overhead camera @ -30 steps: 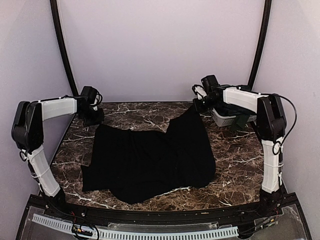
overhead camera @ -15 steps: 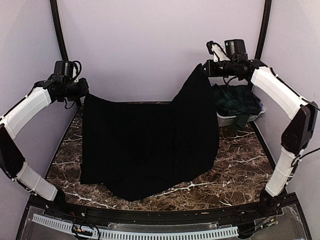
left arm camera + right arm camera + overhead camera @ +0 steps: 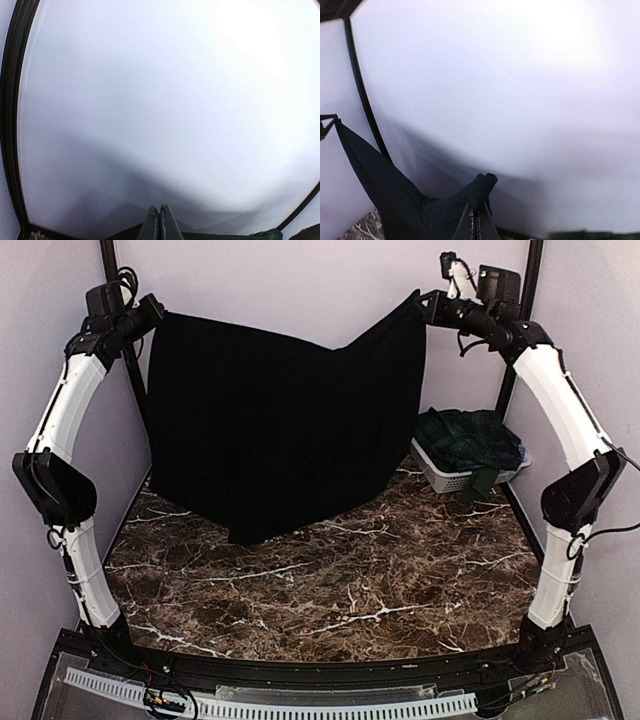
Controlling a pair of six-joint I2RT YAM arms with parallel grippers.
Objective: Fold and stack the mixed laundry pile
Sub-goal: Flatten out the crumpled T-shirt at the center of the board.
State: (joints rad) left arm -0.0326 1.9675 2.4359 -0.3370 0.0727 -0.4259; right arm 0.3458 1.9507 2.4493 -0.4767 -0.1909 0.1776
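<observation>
The left gripper (image 3: 148, 312) is clamped shut on one top corner of the black cloth (image 3: 280, 410). In its wrist view the fingers (image 3: 154, 222) are seen pressed flat together, with the black cloth's edge low beside them and mostly the pale back wall (image 3: 160, 100) past them. The right gripper (image 3: 425, 302) is pinched down on the other top corner, and a little nub of fabric is bunched right at its tips. So the cloth is held up high and stretched between the two like a curtain, sagging in the middle. It hangs just left of the white slatted basket (image 3: 438, 478) and above it. Whether its lowest corner touches the marble table (image 3: 380, 590) can't be told. A green-and-navy tartan skirt (image 3: 470, 438) is heaped in the basket, with one dark bit draped over the front rim.
</observation>
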